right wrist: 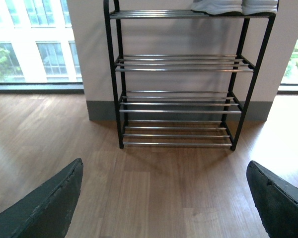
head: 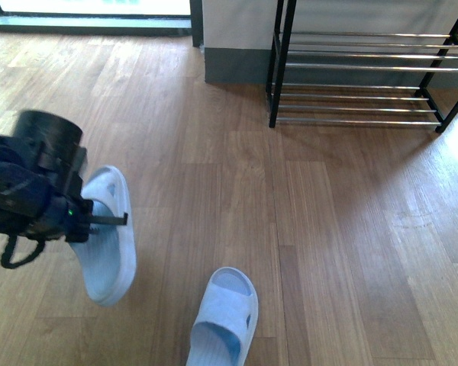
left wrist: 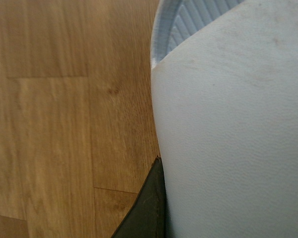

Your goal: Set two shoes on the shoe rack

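In the front view the left tool (head: 99, 219) is closed on the held sandal (head: 111, 244) at the near left. The sandal hangs at a tilt over the wooden floor (head: 328, 229), and whether it is clear of the boards I cannot tell. The other sandal (head: 223, 316) lies flat near the middle, toe pointing away, and the shoe rack (head: 366, 76) stands far right against the wall, well apart from both. The grip looks to be on one edge only, so the sandal could swing or slip out on the long carry, and its soft foam may bend against the thin rods. Both sandals are pale blue open-toed slides with a broad strap, not laced shoes. In the left wrist view the held sandal (left wrist: 233, 139) fills the right side with its smooth, slightly scuffed strap and a ribbed patch, pressed against one dark finger (left wrist: 148, 208). In the right wrist view the right tool (right wrist: 164, 171) is spread wide and empty, facing the shoe rack (right wrist: 179, 99). Its lower shelves are bare rods, and a light pair of shoes (right wrist: 233, 6) sits on top.
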